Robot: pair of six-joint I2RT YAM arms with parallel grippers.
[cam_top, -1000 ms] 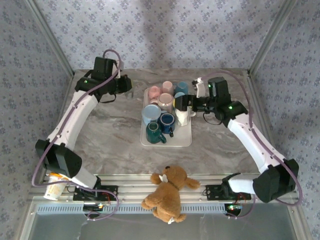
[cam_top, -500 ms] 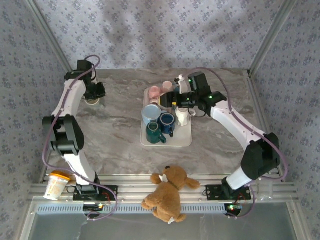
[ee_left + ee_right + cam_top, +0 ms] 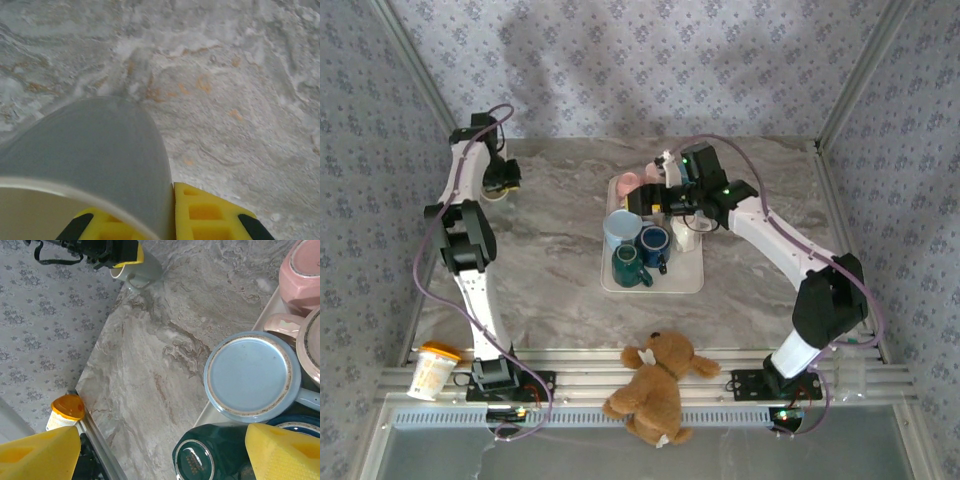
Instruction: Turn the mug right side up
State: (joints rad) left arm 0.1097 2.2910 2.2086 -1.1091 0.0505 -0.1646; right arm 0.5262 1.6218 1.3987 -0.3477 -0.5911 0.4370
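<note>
The mug (image 3: 497, 194) is grey outside and cream inside, and it is at the far left back of the table. My left gripper (image 3: 504, 182) is shut on its wall, one yellow pad (image 3: 215, 215) outside and the other inside the rim. In the right wrist view the mug (image 3: 142, 271) has its mouth turned up toward that gripper and leans a little. Whether its base touches the table I cannot tell. My right gripper (image 3: 660, 197) hangs open over the left part of the tray, holding nothing; its midpoint (image 3: 162, 432) lies between its wide-apart yellow pads.
A white tray (image 3: 688, 281) holds several mugs: a light blue one (image 3: 250, 372) upside down, a dark green one (image 3: 205, 455), pink ones (image 3: 300, 270). A teddy bear (image 3: 656, 386) and an orange-lidded cup (image 3: 430, 365) lie at the near rail.
The left arm has swung further left to the back corner, carrying the mug. The right gripper has moved left over the tray, still open.
</note>
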